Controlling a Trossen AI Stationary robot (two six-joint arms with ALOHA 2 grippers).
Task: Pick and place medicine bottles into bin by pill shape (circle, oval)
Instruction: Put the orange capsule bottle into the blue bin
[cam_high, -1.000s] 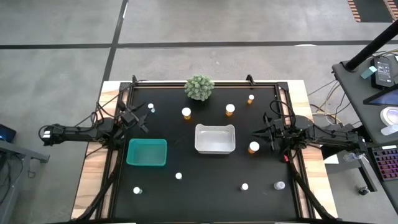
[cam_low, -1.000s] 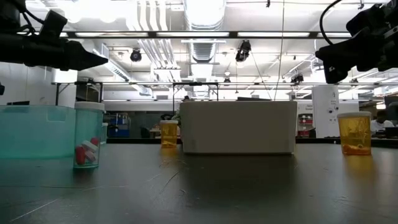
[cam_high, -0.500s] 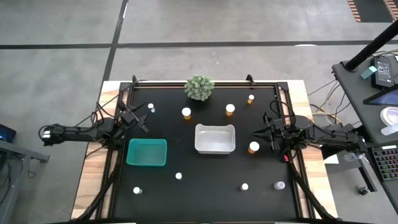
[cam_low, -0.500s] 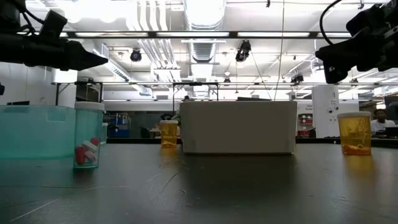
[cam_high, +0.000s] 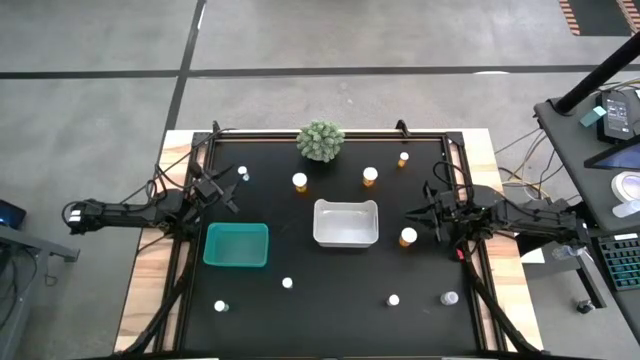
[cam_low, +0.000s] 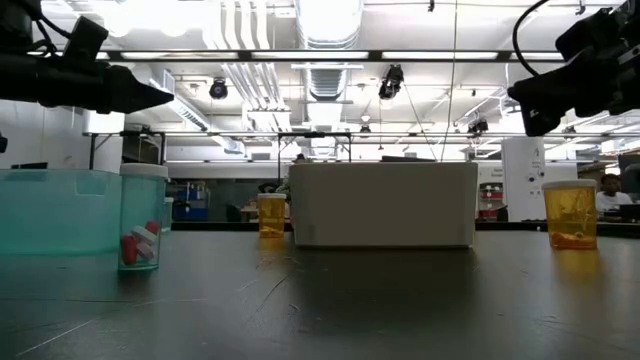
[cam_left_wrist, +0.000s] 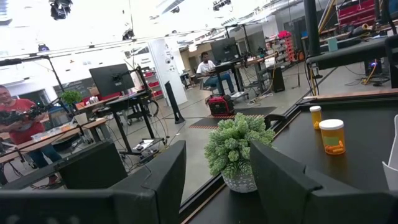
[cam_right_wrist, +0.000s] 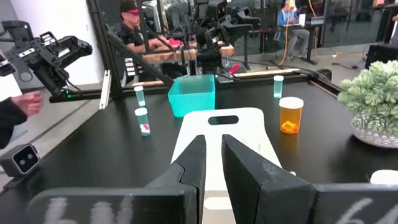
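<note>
Several small white-capped medicine bottles stand upright on the black table: amber ones (cam_high: 300, 181), (cam_high: 370, 176), (cam_high: 403, 158) toward the far edge and one (cam_high: 408, 237) right of the white bin (cam_high: 346, 222). Small clear or white ones (cam_high: 287, 283), (cam_high: 221, 306), (cam_high: 393, 299), (cam_high: 449, 297) stand toward the near edge. The teal bin (cam_high: 236, 245) sits at the left. My left gripper (cam_high: 225, 190) hangs open and empty above the table, beyond the teal bin. My right gripper (cam_high: 418, 212) hangs empty right of the white bin, its fingers (cam_right_wrist: 194, 158) together with only a narrow slit.
A green spiky ball plant (cam_high: 320, 140) stands at the far edge, and also shows in the left wrist view (cam_left_wrist: 239, 149). A clear bottle with red pills (cam_low: 143, 215) stands beside the teal bin (cam_low: 50, 210). People sit at desks in the room beyond the table.
</note>
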